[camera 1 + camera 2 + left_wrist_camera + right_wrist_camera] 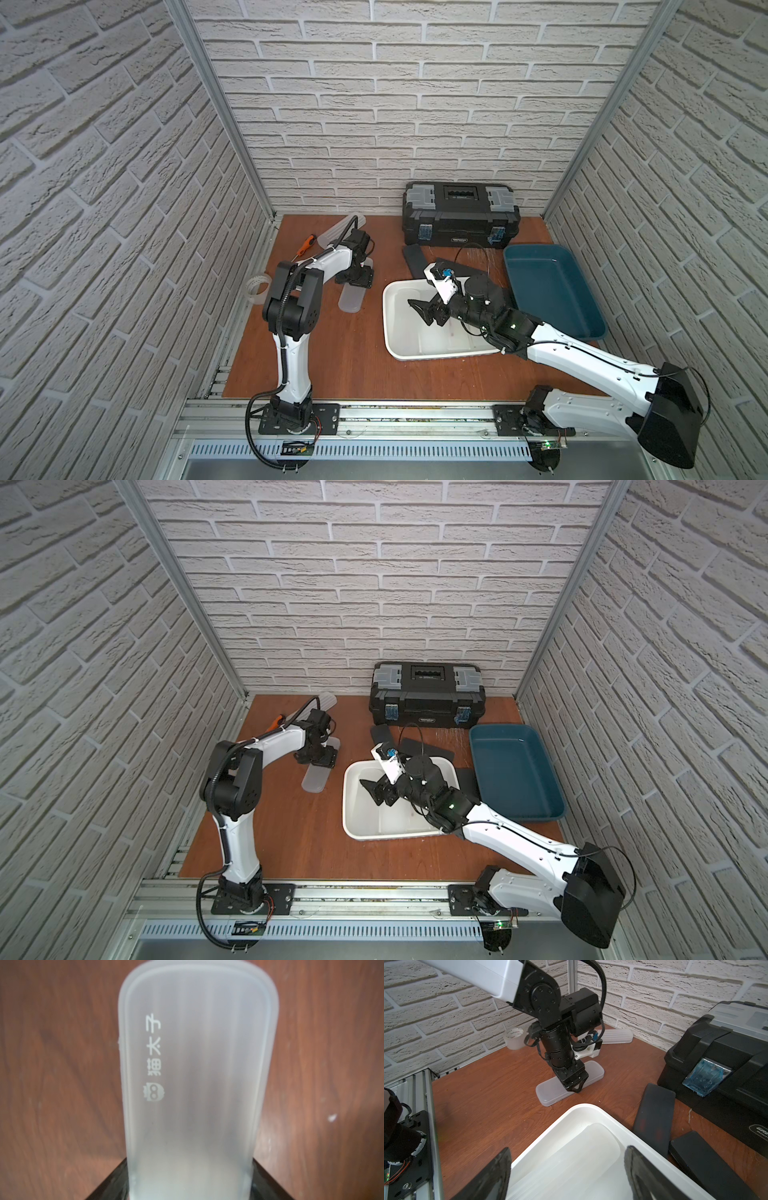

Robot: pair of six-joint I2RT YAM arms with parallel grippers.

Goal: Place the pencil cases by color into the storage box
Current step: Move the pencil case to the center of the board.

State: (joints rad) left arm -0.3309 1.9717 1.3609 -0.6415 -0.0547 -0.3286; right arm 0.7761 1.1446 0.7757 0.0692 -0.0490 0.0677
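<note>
Left gripper [576, 1086] is down on a frosted pencil case [550, 1095] that lies flat on the desk [332, 365], left of centre and toward the back. The jaws are clamped across the case's width near its middle. In the left wrist view the black fingers [112, 1184] press against both long edges, and the case's lid shows printed characters and a small owl mark. The case's free end [351, 301] points toward the front edge.

Right gripper [424, 313] hangs over the white storage box [388, 332], right of centre. Its jaws are apart with nothing between them. Frosted cases [591, 1147] lie flat on the box floor; I cannot count them.

- Black pencil cases [654, 1113] lie on the desk just behind the white box, close to one another, in front of the black toolbox [459, 216] at the back edge.
- Teal storage box [557, 299] sits by the right edge; its inside shows only bare floor.
- Ribbed frosted case [614, 1035] lies near the back-left corner.
- Orange-handled screwdriver [306, 243] lies near the left edge toward the back.
- Clear tape roll [257, 286] stands at the left edge.
</note>
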